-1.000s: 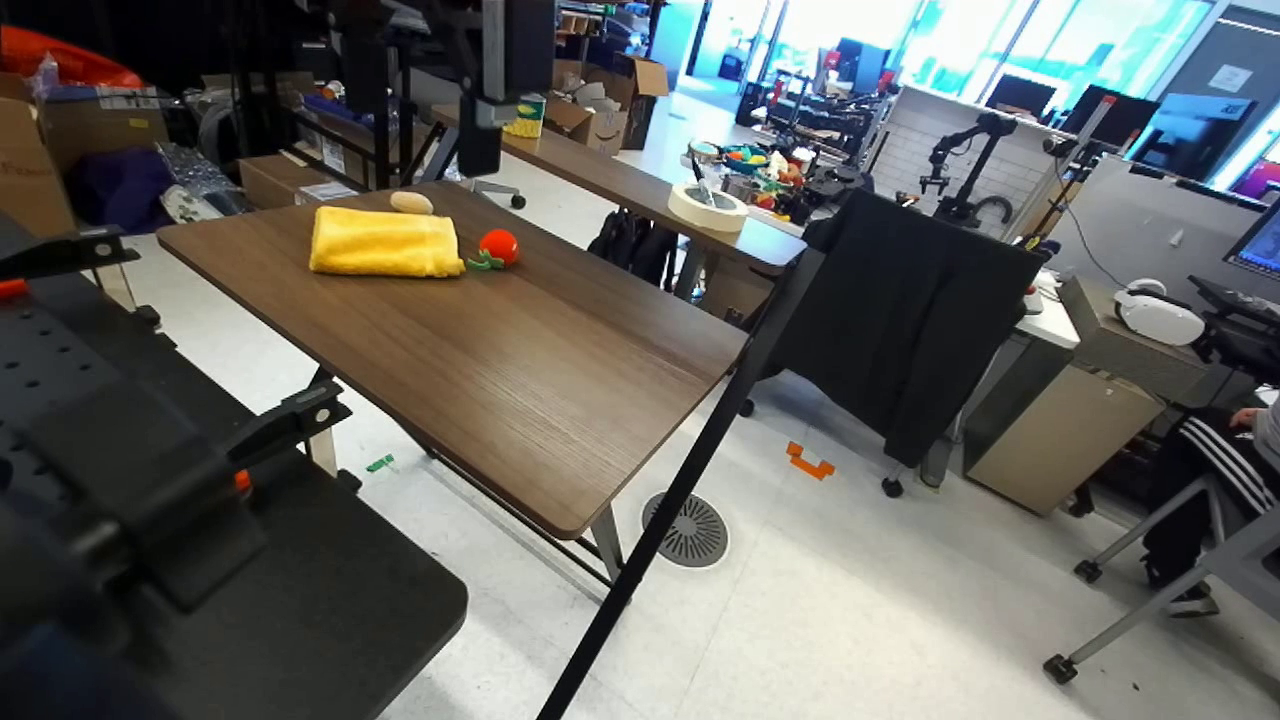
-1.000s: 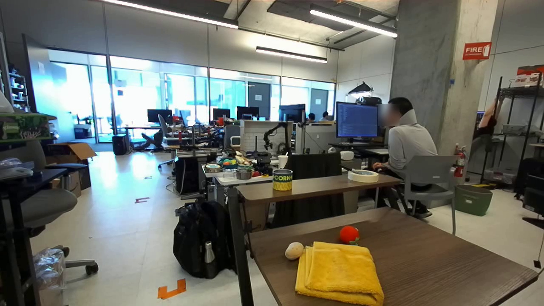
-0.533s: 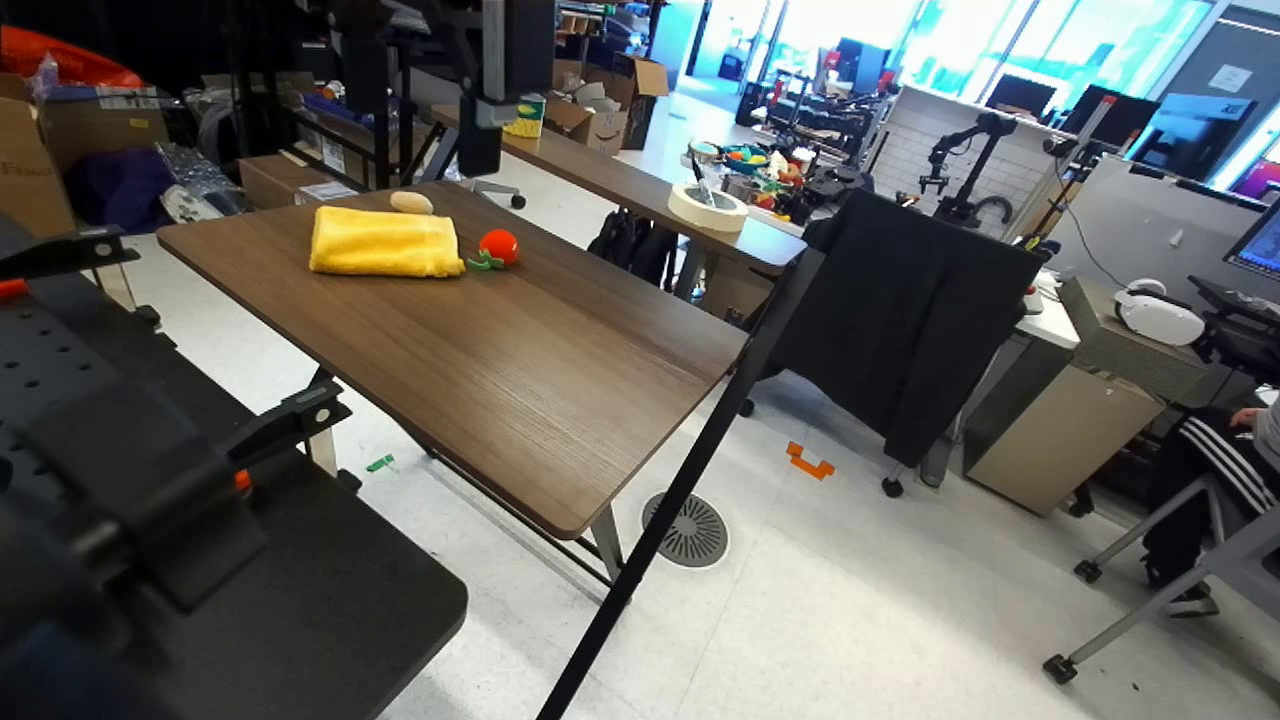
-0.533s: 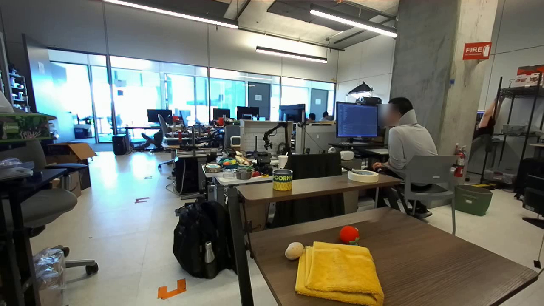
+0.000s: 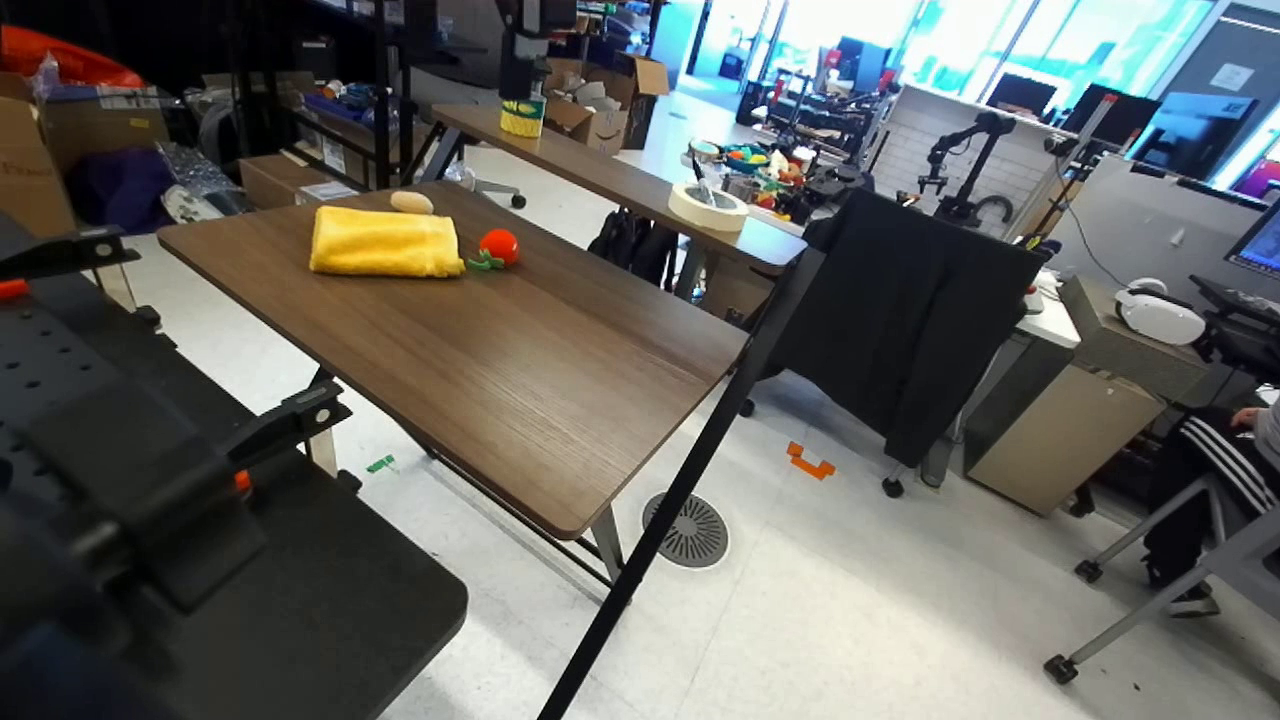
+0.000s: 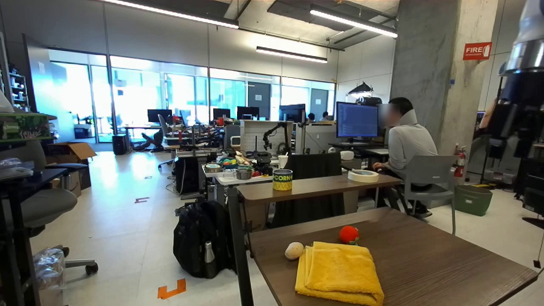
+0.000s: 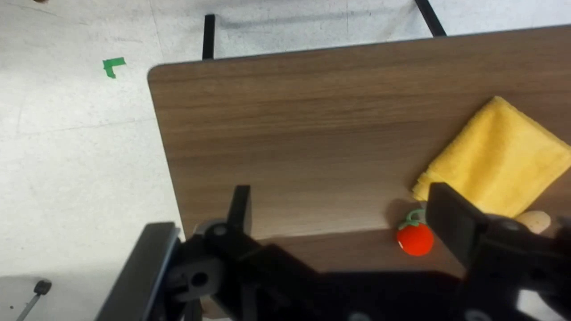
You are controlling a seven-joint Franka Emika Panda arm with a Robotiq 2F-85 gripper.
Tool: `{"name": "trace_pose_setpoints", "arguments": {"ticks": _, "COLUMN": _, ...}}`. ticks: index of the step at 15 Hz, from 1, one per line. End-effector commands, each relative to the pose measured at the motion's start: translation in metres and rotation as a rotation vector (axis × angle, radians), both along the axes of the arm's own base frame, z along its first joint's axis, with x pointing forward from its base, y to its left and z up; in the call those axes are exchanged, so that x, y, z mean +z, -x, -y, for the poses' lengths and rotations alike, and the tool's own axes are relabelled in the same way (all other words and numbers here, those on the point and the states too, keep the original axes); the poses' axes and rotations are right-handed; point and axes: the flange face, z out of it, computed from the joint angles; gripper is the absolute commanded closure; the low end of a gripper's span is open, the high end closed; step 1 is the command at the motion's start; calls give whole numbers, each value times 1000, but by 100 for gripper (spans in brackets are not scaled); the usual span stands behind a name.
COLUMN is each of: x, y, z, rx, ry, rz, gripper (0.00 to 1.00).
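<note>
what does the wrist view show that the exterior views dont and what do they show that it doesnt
Wrist view only: a look down through the open jaws of the black gripper onto the brown wooden table.
Exterior views only: the seated person in a grey top, bright glass windows and draped black cloth.
Both share: the gripper, the table, a folded yellow towel, a round green-stemmed red tomato and a pale oval object.

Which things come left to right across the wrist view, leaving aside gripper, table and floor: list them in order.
Black caster, green tape, red tomato, yellow cloth.
</note>
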Motion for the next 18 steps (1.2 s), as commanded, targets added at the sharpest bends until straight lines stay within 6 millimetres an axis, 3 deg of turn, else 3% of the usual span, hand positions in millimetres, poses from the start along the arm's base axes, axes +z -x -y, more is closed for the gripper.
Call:
{"name": "trace_pose_setpoints", "arguments": {"ticks": 1, "x": -5, "y": -70, "z": -56, "rx": 10, "ry": 0, "rz": -25, "gripper": 0}}
{"name": "trace_pose_setpoints", "arguments": {"ticks": 4, "x": -25, "y": -112, "z": -118, "rx": 56, "ry": 22, "rz": -52, "gripper": 0}}
{"name": "trace_pose_setpoints", "arguments": {"ticks": 9, "x": -83, "y": -159, "z": -221, "rx": 156, "ry": 18, "rz": -147, "gripper": 0}}
{"name": "trace_pose_setpoints", "arguments": {"ticks": 10, "x": -69, "y": -133, "z": -197, "rx": 137, "ry": 10, "rz": -114, "gripper": 0}}
{"name": "trace_pose_setpoints", "arguments": {"ticks": 12, "x": -88, "y": -147, "z": -223, "rx": 159, "ry": 6, "rz": -134, "gripper": 0}}
{"name": "trace_pose_setpoints", "arguments": {"ticks": 13, "x": -93, "y": -151, "z": -227, "rx": 161, "ry": 6, "rz": -136, "gripper": 0}}
{"name": "trace_pose_setpoints", "arguments": {"ticks": 16, "x": -92, "y": -157, "z": -223, "rx": 154, "ry": 6, "rz": -134, "gripper": 0}}
{"name": "trace_pose_setpoints", "arguments": {"ticks": 18, "x": -101, "y": -155, "z": -218, "rx": 113, "ry": 4, "rz": -144, "gripper": 0}}
